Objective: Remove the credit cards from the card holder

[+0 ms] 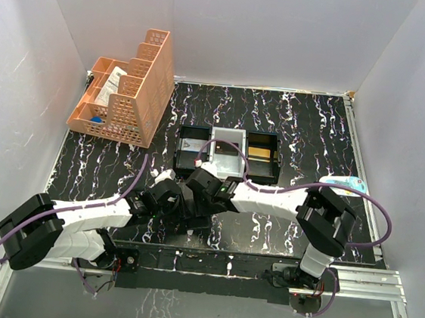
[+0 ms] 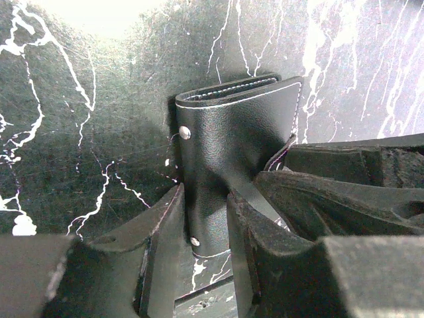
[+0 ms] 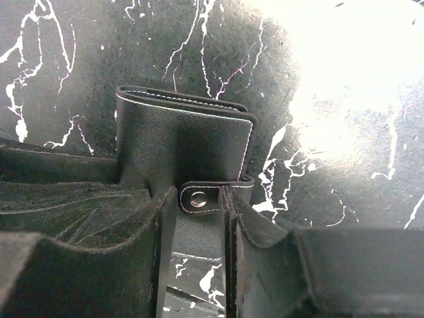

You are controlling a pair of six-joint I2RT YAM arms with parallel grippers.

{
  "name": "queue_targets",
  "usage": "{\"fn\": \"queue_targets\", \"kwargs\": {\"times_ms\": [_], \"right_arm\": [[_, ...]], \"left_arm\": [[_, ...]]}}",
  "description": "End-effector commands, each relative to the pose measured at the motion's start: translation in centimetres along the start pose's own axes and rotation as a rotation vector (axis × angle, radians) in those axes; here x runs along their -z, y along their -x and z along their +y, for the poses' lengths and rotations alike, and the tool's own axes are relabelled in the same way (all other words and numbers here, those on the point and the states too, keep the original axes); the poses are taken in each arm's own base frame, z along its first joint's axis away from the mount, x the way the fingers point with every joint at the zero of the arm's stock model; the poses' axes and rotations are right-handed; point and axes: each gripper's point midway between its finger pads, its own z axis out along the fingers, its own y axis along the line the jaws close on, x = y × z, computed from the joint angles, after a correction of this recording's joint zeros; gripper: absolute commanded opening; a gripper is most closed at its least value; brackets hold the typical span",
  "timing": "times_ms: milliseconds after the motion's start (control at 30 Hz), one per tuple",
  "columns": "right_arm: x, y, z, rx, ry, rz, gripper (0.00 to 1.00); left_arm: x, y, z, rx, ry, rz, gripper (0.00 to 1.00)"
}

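Note:
The card holder [image 2: 232, 126] looks black with white stitching and is folded shut. Its small tab [image 3: 235, 185] with a metal snap wraps over one edge. My left gripper [image 2: 205, 193] is closing onto the holder's lower part, its fingers [image 2: 159, 225] flanking a rivet. From the opposite side my right gripper [image 3: 195, 192] is closing at the tab end of the holder [image 3: 179, 139]. In the top view both grippers, left [image 1: 182, 199] and right [image 1: 204, 184], meet at the table's centre and cover the holder. No credit cards show; they are hidden.
A black-and-white three-compartment tray [image 1: 181, 150] stands just behind the grippers. An orange mesh organiser [image 1: 128, 93] sits at the back left. A small blue-white object [image 1: 344, 183] lies at the right edge. White walls enclose the black marbled table [image 1: 307, 131].

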Motion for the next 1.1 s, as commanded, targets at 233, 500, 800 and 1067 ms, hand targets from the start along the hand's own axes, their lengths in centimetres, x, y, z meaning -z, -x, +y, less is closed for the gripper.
{"fn": "queue_targets", "kwargs": {"times_ms": [233,500,800,1067], "right_arm": [[-1.8,-1.7,-4.1,0.027,-0.193,0.003,0.19],[-0.4,0.0,-4.7,-0.018,-0.167,-0.035,0.10],[1.1,0.0,-6.2,-0.039,-0.186,-0.046,0.11],[1.9,0.4,-6.1,-0.091,-0.104,-0.044,0.22]], "left_arm": [[0.0,-1.1,4.5,-0.022,0.157,0.014,0.28],[0.1,-1.7,6.9,-0.024,0.234,0.018,0.26],[0.2,-1.6,7.0,-0.021,0.231,0.008,0.25],[0.6,-0.9,4.9,-0.033,0.140,-0.009,0.27]]}}
